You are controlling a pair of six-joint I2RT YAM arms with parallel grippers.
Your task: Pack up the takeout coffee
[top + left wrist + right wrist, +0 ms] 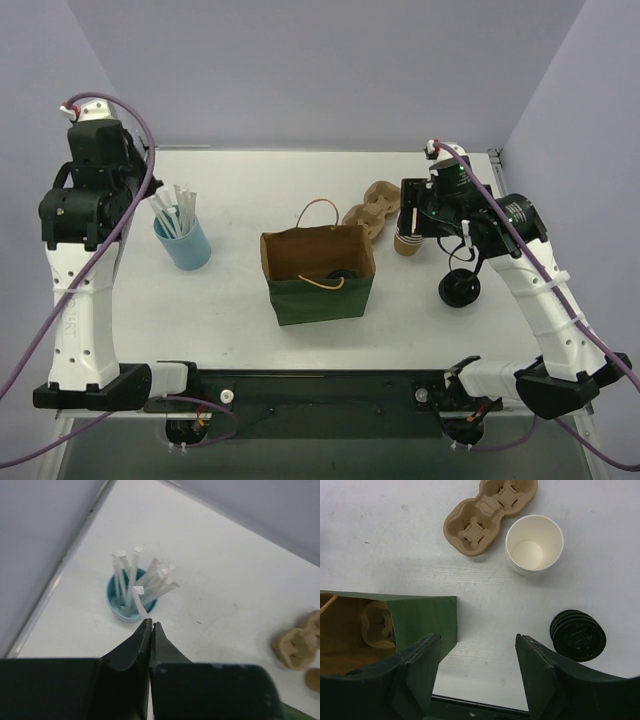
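A green paper bag [318, 290] with a brown inside stands open at the table's middle; its right wall shows in the right wrist view [422, 617]. A dark round shape [342, 276] lies inside it; I cannot tell if that is the takeout coffee's lid. A cardboard carrier piece [377, 625] also shows inside the bag. No lidded kraft cup shows on the table. My right gripper [477, 647] is open and empty, hovering over bare table between the bag and the loose lids. My left gripper [151, 624] is shut on a white stirrer, held high above a blue cup.
A stack of unlidded tan cups [407, 243] [534, 545] stands right of the bag. Loose black lids [459, 290] [577, 635] lie nearer. Brown pulp carriers [372, 212] [490, 515] lie behind. A blue cup of white stirrers [183, 238] [131, 600] stands at the left.
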